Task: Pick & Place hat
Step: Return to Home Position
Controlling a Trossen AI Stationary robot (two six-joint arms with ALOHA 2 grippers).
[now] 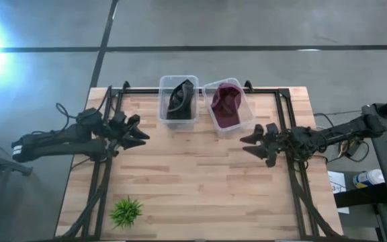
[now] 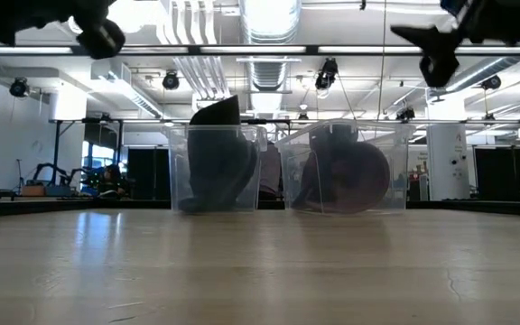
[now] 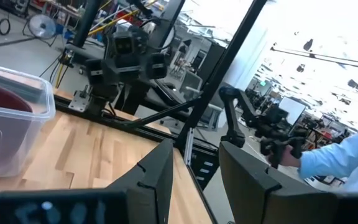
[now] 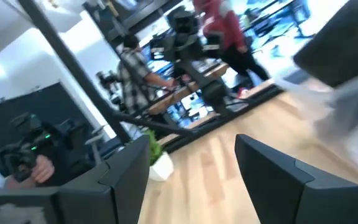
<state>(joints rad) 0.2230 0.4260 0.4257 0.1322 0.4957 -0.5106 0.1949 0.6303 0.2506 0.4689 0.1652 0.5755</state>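
Note:
A black hat stands on edge inside the left clear bin, its top sticking above the rim. A dark red hat lies in the right clear bin and shows through its wall. Both bins sit at the table's far edge. My left gripper hovers open above the table's left part, level with the bins' near ends. My right gripper hovers open at the right, just near of the red hat's bin. Neither holds anything.
A small green plant stands near the table's near left corner. Black frame rails run along the table's left and right sides and far edge. Bare wood spans the middle between the arms. People show in the room beyond the table.

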